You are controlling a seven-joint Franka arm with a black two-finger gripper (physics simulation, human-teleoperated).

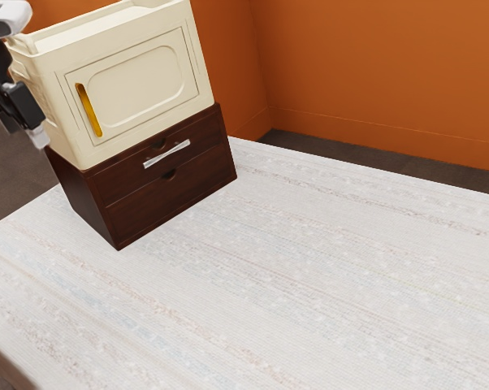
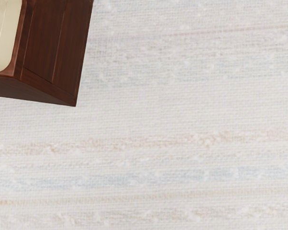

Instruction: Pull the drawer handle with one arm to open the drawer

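Black gripper with pale tips (image 1: 38, 138): beside the chest, at its exterior-view left, near the cream box and apart from the handle; I cannot tell whether it is spread or pressed together.
Cream plastic box (image 1: 135, 77): on top of the chest; its yellow upright grip (image 1: 88, 110) is not the one to pull.
Dark brown wooden chest (image 1: 119, 223): the landmark, two drawers; the upper drawer (image 1: 119, 179) looks flush with its front.
Silver metal bar handle (image 1: 166, 153): on the chest's upper front, below the box.
Next move: swing clear around the box to the chest's front, line up spread across the bar, close squarely on it, then draw straight out from the front, slowly and level; a skewed pull might slip or drag the chest.
Pale striped tabletop (image 1: 309, 268): under the chest, with room in front for the drawer.
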